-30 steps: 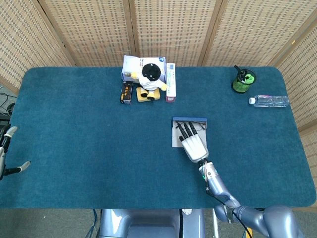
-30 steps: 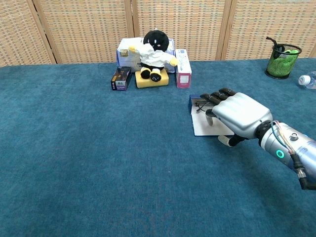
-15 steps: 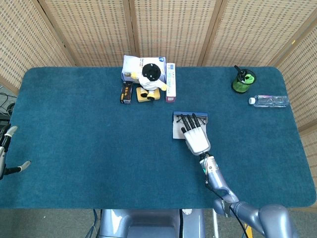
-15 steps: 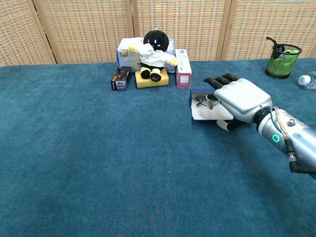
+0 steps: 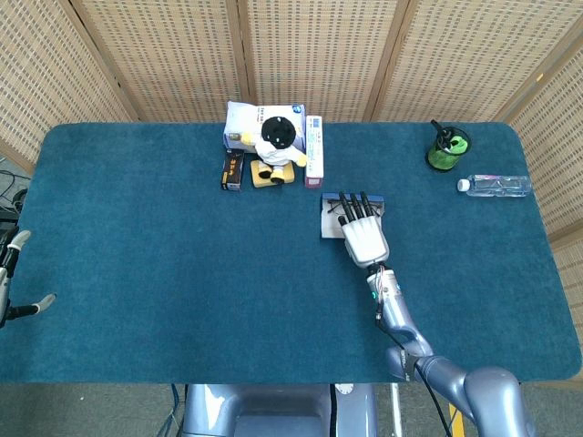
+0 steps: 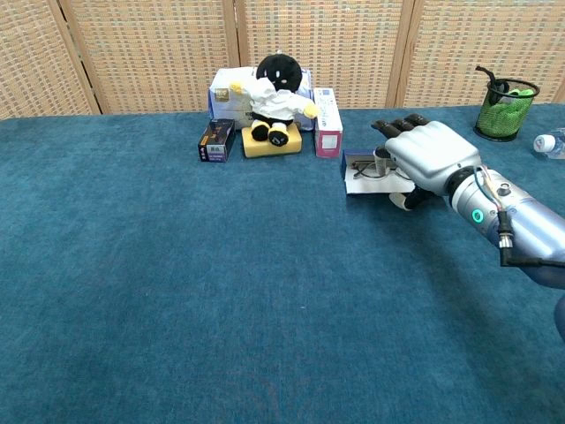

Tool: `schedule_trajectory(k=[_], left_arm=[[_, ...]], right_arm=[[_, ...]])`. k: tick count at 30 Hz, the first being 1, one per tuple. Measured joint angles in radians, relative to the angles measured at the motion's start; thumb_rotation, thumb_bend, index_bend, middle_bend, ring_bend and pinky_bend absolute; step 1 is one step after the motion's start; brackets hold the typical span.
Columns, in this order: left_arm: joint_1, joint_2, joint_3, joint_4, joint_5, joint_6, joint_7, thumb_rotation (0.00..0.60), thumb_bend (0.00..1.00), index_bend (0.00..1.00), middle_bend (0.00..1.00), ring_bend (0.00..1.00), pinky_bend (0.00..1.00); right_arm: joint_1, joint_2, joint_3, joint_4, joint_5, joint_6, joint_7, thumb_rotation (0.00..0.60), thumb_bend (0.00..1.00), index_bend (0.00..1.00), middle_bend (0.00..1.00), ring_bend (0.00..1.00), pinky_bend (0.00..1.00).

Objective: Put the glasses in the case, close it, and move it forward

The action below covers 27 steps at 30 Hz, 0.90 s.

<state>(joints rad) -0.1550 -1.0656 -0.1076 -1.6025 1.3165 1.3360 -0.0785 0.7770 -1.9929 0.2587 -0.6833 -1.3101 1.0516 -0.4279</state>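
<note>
Robot hand on my right [image 5: 365, 238] [image 6: 430, 157] lies palm down over the case [image 5: 329, 221] [image 6: 360, 175], just right of the frame's centre in the head view, its dark fingers [image 5: 352, 208] stretched flat toward the case's far edge. It rests on the case rather than gripping it. The case is open, its pale inside showing to the left of my palm, and the glasses [image 6: 361, 166] lie inside it, partly hidden under my fingers. The case sits on the blue counter [image 5: 164, 264], below and right of the plush toy [image 5: 276, 141] and the boxes [image 5: 313, 150] around it. My left robot hand [image 5: 13, 278] shows at the lower left edge of the head view, off the counter, fingers apart and holding nothing.
</note>
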Motion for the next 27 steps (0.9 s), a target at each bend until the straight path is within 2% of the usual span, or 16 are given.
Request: schedule_trajectory(k=[7,18,27], left_arm=[[-0.002,0.001,-0.003,0.005,-0.004,-0.004,-0.010,0.600,0.00,0.00,0.00,0.00,0.00],[-0.003,0.005,-0.009,0.009,-0.017,-0.011,-0.024,0.600,0.00,0.00,0.00,0.00,0.00],[-0.010,0.004,-0.013,0.017,-0.030,-0.028,-0.025,0.600,0.00,0.00,0.00,0.00,0.00]], right_arm=[[0.026,-0.011,0.011,0.052,0.004,0.000,0.007,0.600,0.41,0.38,0.00,0.00,0.00],[0.107,-0.040,0.069,0.178,0.046,-0.059,0.028,0.600,0.41,0.38,0.00,0.00,0.00],[0.122,-0.058,0.054,0.216,0.058,-0.136,0.040,0.600,0.41,0.38,0.00,0.00,0.00]])
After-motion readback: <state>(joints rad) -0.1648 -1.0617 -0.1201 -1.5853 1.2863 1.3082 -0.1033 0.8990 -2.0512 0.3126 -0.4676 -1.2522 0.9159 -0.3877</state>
